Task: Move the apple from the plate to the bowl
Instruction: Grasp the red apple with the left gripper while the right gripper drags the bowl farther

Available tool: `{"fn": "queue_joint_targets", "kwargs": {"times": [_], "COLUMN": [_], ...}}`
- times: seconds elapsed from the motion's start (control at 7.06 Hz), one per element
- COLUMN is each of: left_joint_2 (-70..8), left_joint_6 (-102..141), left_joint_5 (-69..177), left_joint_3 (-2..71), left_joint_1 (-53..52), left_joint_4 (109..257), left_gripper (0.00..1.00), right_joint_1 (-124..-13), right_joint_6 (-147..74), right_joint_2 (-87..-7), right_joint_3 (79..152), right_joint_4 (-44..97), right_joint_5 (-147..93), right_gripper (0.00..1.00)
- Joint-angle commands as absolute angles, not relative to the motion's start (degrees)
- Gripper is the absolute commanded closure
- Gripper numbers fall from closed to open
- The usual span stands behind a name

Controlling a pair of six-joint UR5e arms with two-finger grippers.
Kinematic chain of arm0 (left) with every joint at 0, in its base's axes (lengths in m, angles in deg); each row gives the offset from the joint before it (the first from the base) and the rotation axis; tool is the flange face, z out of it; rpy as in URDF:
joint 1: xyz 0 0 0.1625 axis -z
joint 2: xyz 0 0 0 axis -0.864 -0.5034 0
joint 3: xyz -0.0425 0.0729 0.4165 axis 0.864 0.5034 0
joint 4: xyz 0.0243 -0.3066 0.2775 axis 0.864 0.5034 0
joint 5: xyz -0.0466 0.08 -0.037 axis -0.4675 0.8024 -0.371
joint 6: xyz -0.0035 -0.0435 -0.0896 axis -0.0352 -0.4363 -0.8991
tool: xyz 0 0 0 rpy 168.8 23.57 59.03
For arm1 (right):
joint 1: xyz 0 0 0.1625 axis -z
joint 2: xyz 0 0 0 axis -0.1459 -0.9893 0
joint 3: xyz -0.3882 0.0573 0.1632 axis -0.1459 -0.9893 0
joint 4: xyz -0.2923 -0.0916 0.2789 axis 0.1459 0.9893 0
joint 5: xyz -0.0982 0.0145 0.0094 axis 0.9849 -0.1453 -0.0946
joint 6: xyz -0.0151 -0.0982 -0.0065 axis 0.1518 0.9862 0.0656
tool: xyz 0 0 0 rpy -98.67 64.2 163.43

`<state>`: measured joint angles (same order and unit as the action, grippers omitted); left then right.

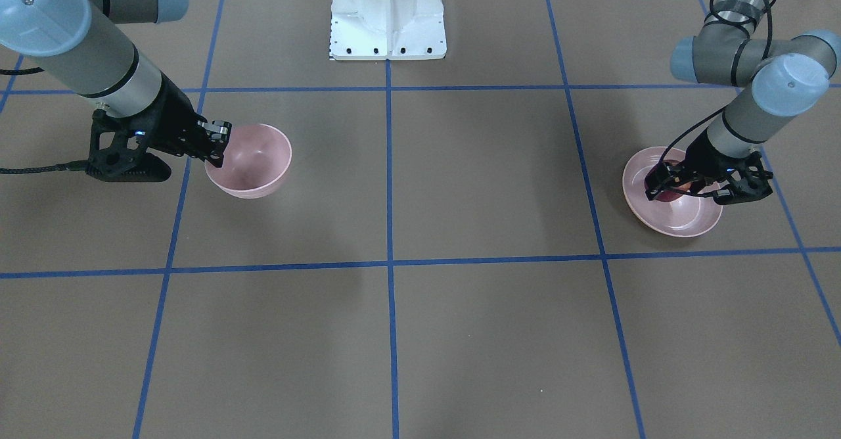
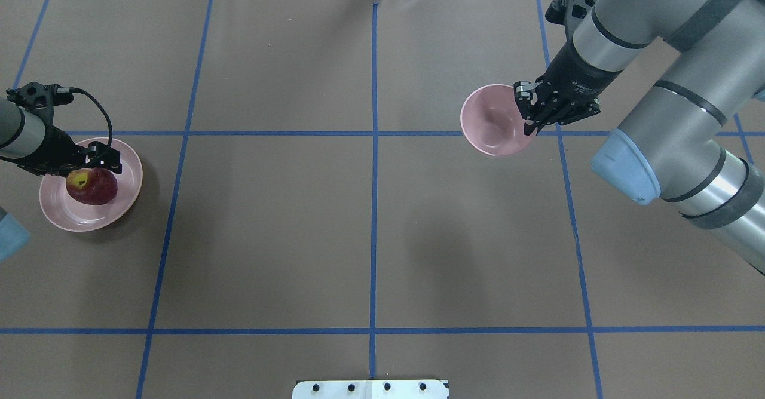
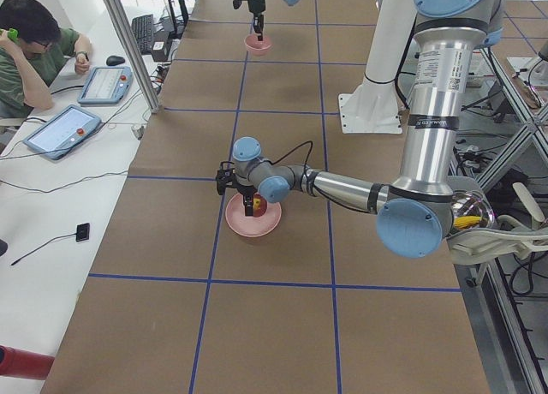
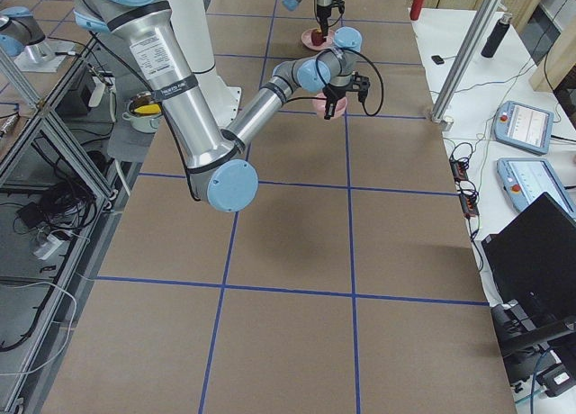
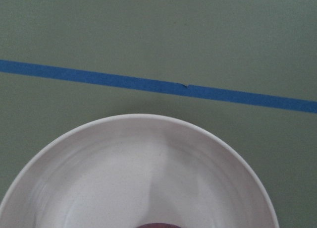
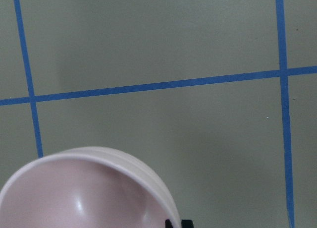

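Note:
The dark red apple (image 2: 92, 188) with its yellow patch lies on the pale pink plate (image 2: 60, 217) at the table's left side. My left gripper (image 2: 104, 160) hangs just over the apple's far side with its fingers apart, and is open. In the front view it covers most of the apple (image 1: 669, 195) on the plate (image 1: 683, 222). My right gripper (image 2: 531, 112) is shut on the rim of the deep pink bowl (image 2: 490, 121), which is tilted. The bowl also shows in the front view (image 1: 256, 156) next to that gripper (image 1: 217, 142).
Brown table paper with blue tape grid lines (image 2: 374, 148). The white robot base (image 1: 387, 15) stands at the table's middle edge. In the left side view an operator (image 3: 30, 56) sits past the table with tablets (image 3: 64, 130) beside him.

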<state>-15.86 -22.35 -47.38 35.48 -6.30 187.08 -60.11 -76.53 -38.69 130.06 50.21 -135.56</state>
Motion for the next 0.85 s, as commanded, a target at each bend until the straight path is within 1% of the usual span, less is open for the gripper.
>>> {"fn": "queue_joint_targets", "kwargs": {"times": [0.0,0.43,0.57,0.71], "left_joint_2": [-14.62,-13.38,-13.03,-12.50], "left_joint_6": [-22.21,-22.39,-23.08,-23.53], "left_joint_5": [-47.44,-47.44,-47.53,-48.40], "left_joint_3": [36.31,37.37,37.55,39.12], "left_joint_1": [-6.77,-8.79,-8.80,-8.45], "left_joint_4": [187.15,187.15,187.15,186.37], "left_gripper": [0.02,0.02,0.54,1.00], "right_joint_1": [-57.18,-56.91,-56.82,-56.82], "right_joint_6": [-79.68,-79.60,-79.60,-79.60], "right_joint_2": [-36.41,-36.14,-35.09,-34.38], "right_joint_3": [128.22,127.60,126.55,126.02], "right_joint_4": [49.91,49.91,49.82,49.82], "right_joint_5": [-133.61,-133.42,-133.33,-133.24], "right_gripper": [1.00,1.00,1.00,1.00]}}
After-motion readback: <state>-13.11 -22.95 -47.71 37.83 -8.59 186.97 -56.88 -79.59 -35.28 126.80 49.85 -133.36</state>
